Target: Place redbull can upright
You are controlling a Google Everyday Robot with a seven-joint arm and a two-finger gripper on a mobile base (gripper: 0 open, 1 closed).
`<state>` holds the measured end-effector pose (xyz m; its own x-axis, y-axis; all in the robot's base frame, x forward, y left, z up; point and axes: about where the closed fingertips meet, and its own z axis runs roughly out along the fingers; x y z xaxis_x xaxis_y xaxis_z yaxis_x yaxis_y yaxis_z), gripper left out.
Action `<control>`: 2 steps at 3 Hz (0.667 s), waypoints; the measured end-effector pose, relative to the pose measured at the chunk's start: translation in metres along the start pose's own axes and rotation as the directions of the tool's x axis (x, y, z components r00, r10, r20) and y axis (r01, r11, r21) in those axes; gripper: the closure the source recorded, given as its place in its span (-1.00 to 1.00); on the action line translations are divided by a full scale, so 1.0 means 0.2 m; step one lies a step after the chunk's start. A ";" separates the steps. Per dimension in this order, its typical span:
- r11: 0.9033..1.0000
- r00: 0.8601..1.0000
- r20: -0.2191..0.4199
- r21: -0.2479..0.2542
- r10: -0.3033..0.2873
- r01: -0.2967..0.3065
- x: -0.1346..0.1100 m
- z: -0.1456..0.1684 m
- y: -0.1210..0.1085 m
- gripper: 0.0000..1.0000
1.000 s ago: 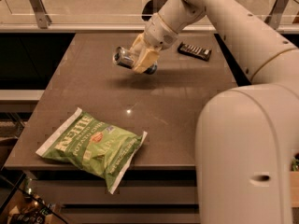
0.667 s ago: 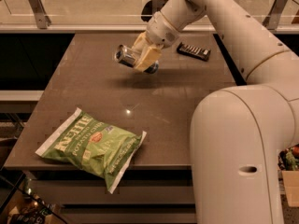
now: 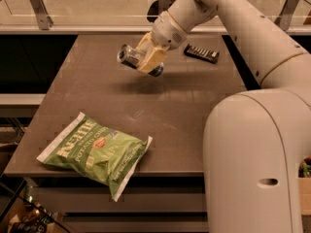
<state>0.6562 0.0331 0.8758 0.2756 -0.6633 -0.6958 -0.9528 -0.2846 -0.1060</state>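
Observation:
The redbull can (image 3: 130, 57) is a slim silver and blue can held on its side, its shiny end facing left. My gripper (image 3: 148, 59) is shut on the can around its middle and holds it in the air above the far middle of the brown table (image 3: 160, 110). The can's right end shows just below the fingers (image 3: 151, 56). The white arm reaches down to it from the upper right.
A green chip bag (image 3: 95, 152) lies flat near the table's front left edge. A flat dark rectangular packet (image 3: 201, 54) lies at the far right of the table. The robot's white body (image 3: 257, 159) fills the lower right. A railing runs behind the table.
The gripper with the can has stayed in nearly the same place above the table. The arm has shifted a little.

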 end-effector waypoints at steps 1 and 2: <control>1.000 0.999 0.024 0.009 0.024 -0.025 -0.03 -0.04 0.05 1.00; 0.998 0.997 0.060 0.038 0.038 -0.041 -0.08 -0.09 0.10 1.00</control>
<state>0.6356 0.0251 0.8980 0.2306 -0.6311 -0.7407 -0.9673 -0.2312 -0.1042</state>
